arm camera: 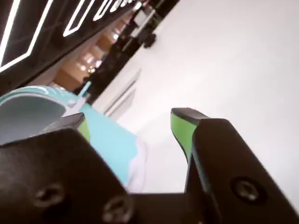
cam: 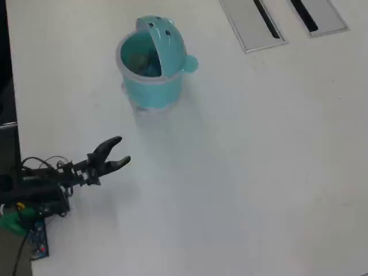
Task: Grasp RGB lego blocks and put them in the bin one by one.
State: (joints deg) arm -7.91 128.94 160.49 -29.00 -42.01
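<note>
The bin (cam: 150,91) is a light teal round tub standing upright on the white surface (cam: 247,172) near the top of the overhead view. Its domed lid (cam: 165,39), marked with small dark dots, is flipped up at the back, leaving the mouth open. A rounded knob (cam: 190,64) juts from its right side. Dim shapes lie inside; no blocks can be told apart

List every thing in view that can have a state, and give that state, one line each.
bin: upright on the table, lid flipped open, something dark inside, too unclear to name.
gripper: open, jaws spread, holding nothing, apart from the bin in the overhead view.
lego blocks: none visible on the table.
table slots: two grey recessed panels at the far edge, nothing on them.
</note>
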